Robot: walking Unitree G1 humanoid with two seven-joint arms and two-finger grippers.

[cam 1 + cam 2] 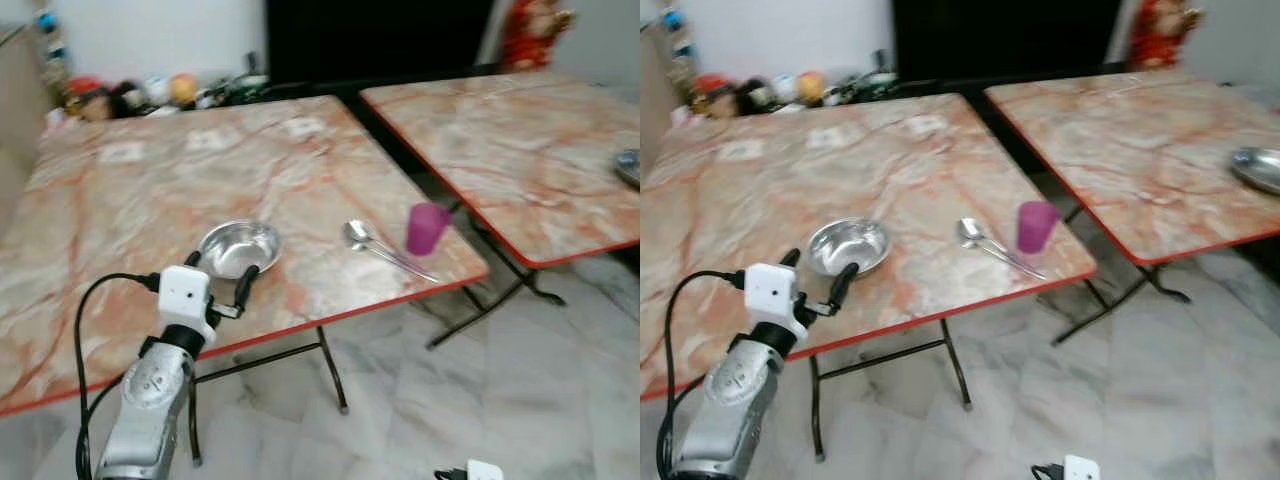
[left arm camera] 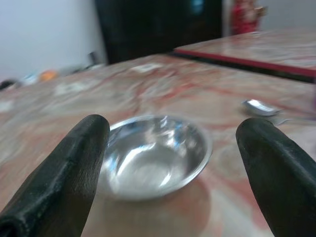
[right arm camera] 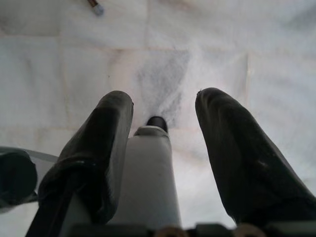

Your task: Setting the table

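- A big square table with a pink and orange marble-look top and a thin red edge stands on thin black metal legs.
- A small round shiny metal bowl sits near the front edge of this table.
- A shiny metal spoon lies to the right of the bowl, a little apart from it.
- A purple plastic cup stands upright just beside the spoon, near the table's right corner.
- The left gripper is in the air above and just short of the bowl, its two black fingers spread wide with nothing between them.
- The right gripper hangs down over the floor, fingers apart and holding nothing.
- A second table with the same marble-look top stands to the right, with a gap between the two.
- A shiny metal dish rests at its far right edge.
- The floor is pale grey-white marble tiles.
- Small colourful toys sit along the white back wall.
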